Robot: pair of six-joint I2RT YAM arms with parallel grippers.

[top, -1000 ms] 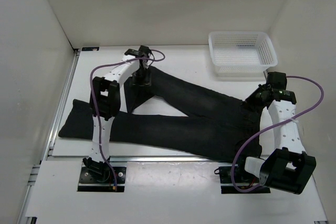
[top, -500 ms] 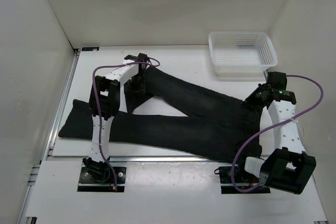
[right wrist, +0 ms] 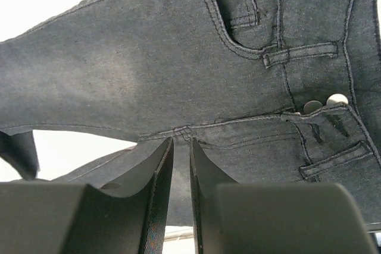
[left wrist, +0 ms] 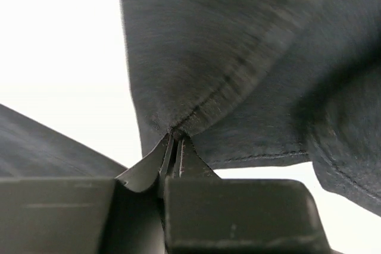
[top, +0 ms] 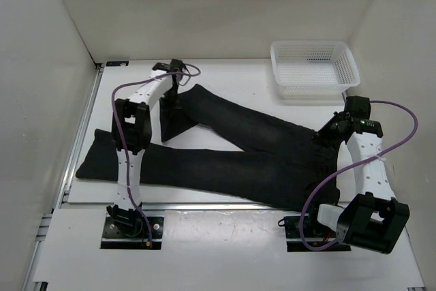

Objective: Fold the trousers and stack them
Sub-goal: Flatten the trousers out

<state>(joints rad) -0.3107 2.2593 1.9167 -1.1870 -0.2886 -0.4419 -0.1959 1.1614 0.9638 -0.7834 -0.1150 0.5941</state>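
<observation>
The black trousers (top: 259, 158) lie spread across the table, waistband at the right and both legs running left. The far leg is folded back on itself near its end. My left gripper (top: 173, 95) sits at that fold, shut on a pinch of the leg's cloth (left wrist: 238, 57); the pinch shows in the left wrist view at the gripper (left wrist: 174, 139). My right gripper (top: 332, 129) is at the waist end. Its fingers (right wrist: 161, 171) stand almost together in the air over the cloth below the fly seam, near the pockets and buttons (right wrist: 321, 104).
A white mesh basket (top: 313, 85) stands at the back right, close to the waistband. White walls close in the left, back and right. The near leg's hem (top: 92, 158) reaches the table's left edge. The arm bases sit at the front edge.
My left gripper has shut on the far leg's cloth and shifted a little left and away, drawing the fold with it. The right arm has held still.
</observation>
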